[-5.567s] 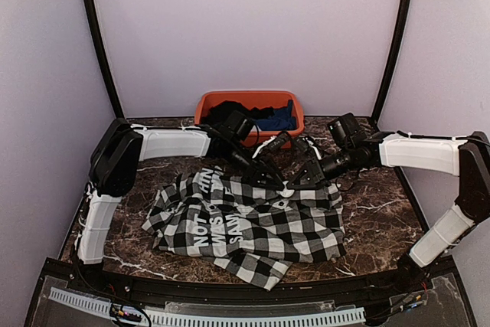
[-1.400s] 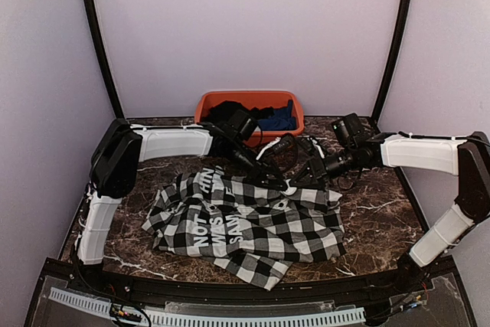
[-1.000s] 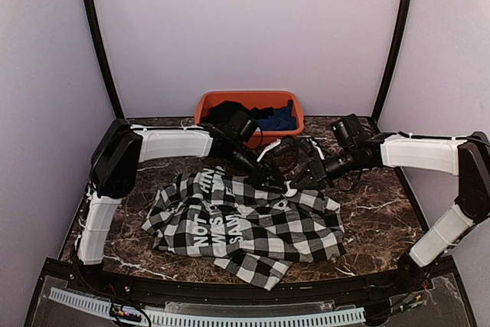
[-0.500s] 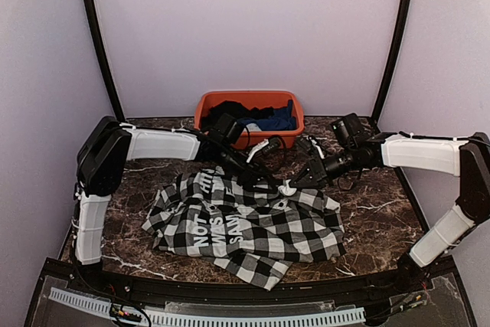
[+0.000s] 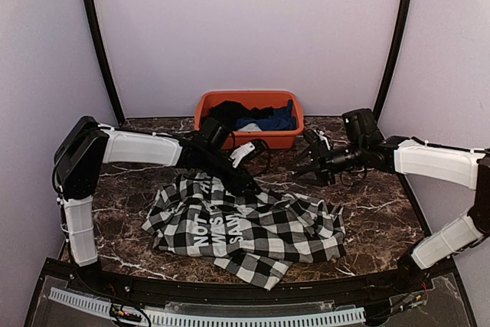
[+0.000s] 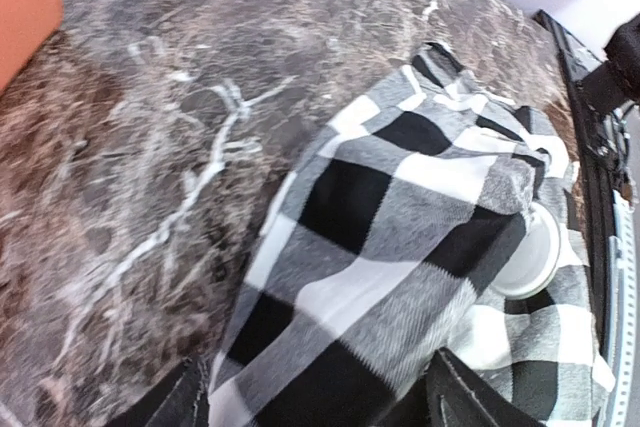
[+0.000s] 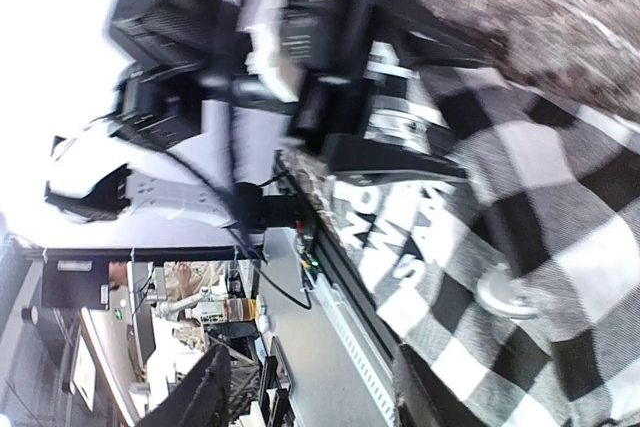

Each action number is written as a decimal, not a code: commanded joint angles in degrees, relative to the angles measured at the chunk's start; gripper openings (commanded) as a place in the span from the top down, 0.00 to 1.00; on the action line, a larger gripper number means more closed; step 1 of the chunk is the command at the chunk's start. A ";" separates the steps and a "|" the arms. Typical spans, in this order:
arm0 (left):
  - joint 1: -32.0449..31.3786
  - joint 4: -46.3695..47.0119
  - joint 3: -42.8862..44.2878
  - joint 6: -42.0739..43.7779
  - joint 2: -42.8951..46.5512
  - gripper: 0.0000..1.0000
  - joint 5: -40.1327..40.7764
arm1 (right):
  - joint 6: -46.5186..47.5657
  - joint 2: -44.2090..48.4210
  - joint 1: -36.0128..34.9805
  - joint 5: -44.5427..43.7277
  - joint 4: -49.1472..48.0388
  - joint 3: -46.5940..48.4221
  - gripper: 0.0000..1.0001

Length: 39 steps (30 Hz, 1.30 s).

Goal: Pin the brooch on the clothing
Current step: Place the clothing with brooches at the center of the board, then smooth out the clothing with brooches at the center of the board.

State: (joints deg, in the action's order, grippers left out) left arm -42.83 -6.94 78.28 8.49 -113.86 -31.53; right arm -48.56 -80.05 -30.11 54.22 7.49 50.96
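Brooch [image 6: 530, 252] looks attached to the shirt [image 6: 380, 237]; left fingers [image 6: 465, 402] and right fingers [image 7: 205, 397] spread, empty; next, withdraw clear.

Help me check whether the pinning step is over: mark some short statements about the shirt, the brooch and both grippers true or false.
1. The checked shirt lies on the table. True.
2. The right gripper is clamped on the brooch. False: it is open and holds nothing; the white round brooch sits on the shirt.
3. The orange tub holds black and blue clothes. True.
4. The left gripper is shut. False: its fingers stand wide apart, with shirt cloth between them.
5. The shirt's white lettering is hidden. False: it shows, facing up.
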 commanded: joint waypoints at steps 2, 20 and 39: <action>1.98 0.06 -2.89 -2.44 8.74 0.21 9.26 | -2.15 5.97 -1.10 -0.38 -0.17 4.20 0.41; 17.12 -18.90 -3.92 -6.06 14.63 0.01 19.32 | 25.78 -3.86 0.48 -41.88 28.08 3.22 0.21; 20.06 -17.52 -3.08 -5.15 2.17 0.01 6.96 | 27.59 -20.09 0.70 -41.71 23.48 7.24 0.51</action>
State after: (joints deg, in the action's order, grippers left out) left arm -22.98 -23.83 73.65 2.61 -111.55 -17.37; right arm -21.39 -96.64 -29.82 12.69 33.56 55.90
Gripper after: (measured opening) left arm 0.987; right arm 0.616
